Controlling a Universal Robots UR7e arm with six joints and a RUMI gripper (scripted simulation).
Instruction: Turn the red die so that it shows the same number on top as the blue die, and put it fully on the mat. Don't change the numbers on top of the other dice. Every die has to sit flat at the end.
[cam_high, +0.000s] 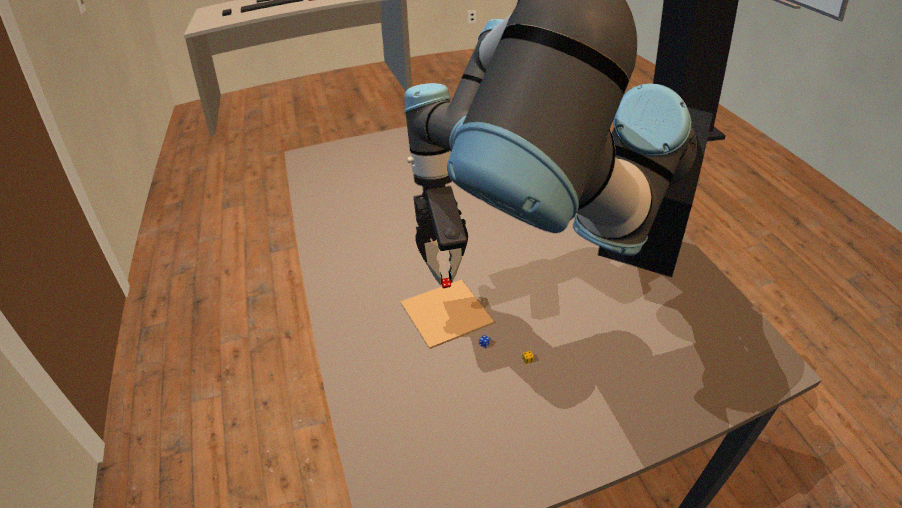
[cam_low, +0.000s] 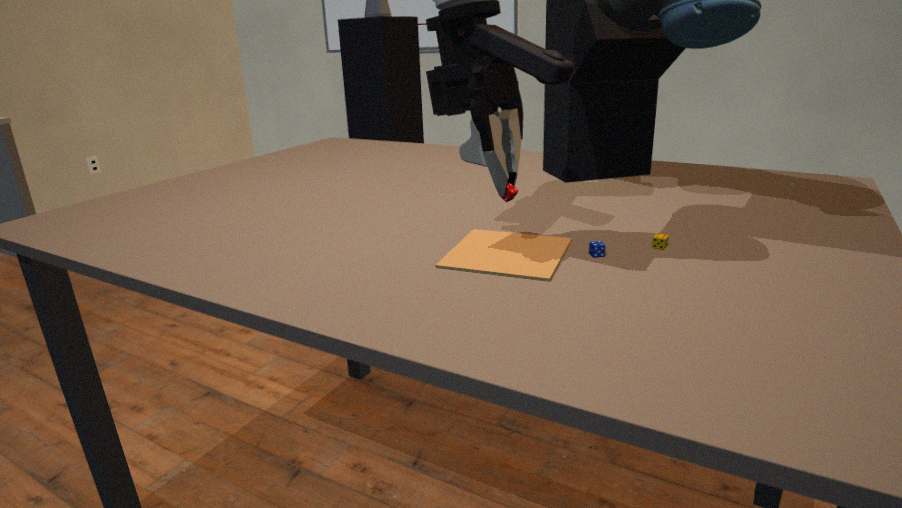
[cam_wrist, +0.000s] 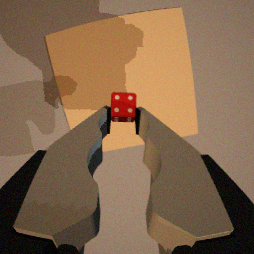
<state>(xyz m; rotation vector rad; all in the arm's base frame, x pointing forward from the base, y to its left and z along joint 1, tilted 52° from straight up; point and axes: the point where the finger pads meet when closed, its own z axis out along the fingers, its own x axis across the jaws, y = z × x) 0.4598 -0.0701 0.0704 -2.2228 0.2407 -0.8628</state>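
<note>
My gripper (cam_high: 445, 280) is shut on the red die (cam_high: 446, 282) and holds it in the air above the table. In the exterior view the red die (cam_low: 510, 191) hangs well above the far side of the orange mat (cam_low: 504, 253). In the wrist view the red die (cam_wrist: 123, 106) sits between the fingertips and shows four white pips toward the camera, with the mat (cam_wrist: 125, 80) below it. The blue die (cam_high: 484, 340) rests flat on the table just right of the mat (cam_high: 446, 311); it also shows in the exterior view (cam_low: 596, 248).
A yellow die (cam_high: 527, 356) lies on the table right of the blue die, also seen in the exterior view (cam_low: 659, 241). The arm's black base column (cam_low: 599, 94) stands at the table's far side. The arm casts wide shadows over the mat's right part.
</note>
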